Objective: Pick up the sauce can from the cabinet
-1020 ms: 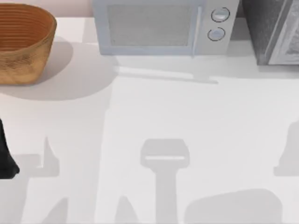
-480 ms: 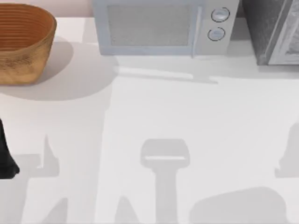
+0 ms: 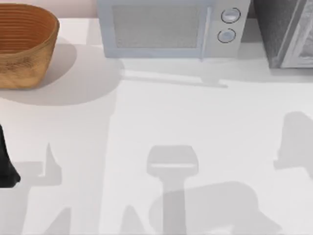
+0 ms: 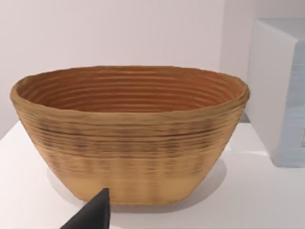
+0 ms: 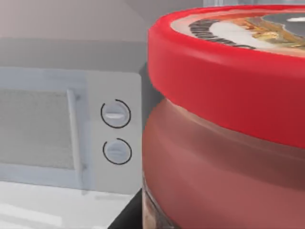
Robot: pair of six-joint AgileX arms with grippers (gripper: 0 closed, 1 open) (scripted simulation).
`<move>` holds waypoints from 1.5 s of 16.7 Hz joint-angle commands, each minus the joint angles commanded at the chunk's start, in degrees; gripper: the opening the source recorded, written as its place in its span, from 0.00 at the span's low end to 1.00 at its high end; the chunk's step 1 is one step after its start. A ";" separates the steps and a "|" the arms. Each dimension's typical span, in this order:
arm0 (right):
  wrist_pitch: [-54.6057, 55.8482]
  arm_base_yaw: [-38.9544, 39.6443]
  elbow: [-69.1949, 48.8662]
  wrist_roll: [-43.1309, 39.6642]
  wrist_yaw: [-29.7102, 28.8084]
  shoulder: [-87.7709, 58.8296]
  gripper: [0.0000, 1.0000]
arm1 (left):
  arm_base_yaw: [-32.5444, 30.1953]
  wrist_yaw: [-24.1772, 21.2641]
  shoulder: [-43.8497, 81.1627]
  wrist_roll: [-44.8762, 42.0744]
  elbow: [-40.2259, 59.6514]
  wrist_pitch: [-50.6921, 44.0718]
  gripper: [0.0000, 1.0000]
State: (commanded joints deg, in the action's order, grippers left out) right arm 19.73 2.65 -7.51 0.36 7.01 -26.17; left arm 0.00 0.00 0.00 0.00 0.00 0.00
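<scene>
The sauce can [image 5: 228,119] looms very close in the right wrist view: a red body with a red rim and a silvery top bearing dark marks. It hangs in my right gripper, level with the microwave's knobs [image 5: 116,113]. A dark sliver of the gripper shows beside the can's base. The grey cabinet [image 3: 286,34] stands at the table's back right corner. My left arm [image 3: 6,169] stays parked at the table's left edge, and a dark tip of my left gripper [image 4: 93,217] points toward the basket.
A woven basket [image 3: 24,44] sits at the back left and appears again, large, as the basket [image 4: 128,138] in the left wrist view. A white microwave [image 3: 166,29] stands at the back centre. Arm shadows lie across the white table [image 3: 161,117].
The shadows at the table's right and lower right have slid leftward and grown, so the right arm has shifted left. The left arm has not moved.
</scene>
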 joint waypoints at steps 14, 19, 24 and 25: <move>55.45 7.46 -21.59 0.04 20.01 -77.82 0.00 | 0.00 0.00 0.00 0.00 0.00 0.00 1.00; 65.55 8.64 -25.52 0.11 23.49 -92.27 0.00 | 0.00 0.00 0.00 0.00 0.00 0.00 1.00; 66.70 8.77 -25.96 0.12 23.87 -93.86 0.00 | 0.00 0.00 0.00 0.00 0.00 0.00 1.00; 66.54 8.46 -25.71 0.22 23.81 -93.78 0.00 | 0.00 0.00 0.00 0.00 0.00 0.00 1.00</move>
State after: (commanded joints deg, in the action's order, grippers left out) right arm 86.27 11.11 -33.21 0.58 30.82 -119.95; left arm 0.00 0.00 0.00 0.00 0.00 0.00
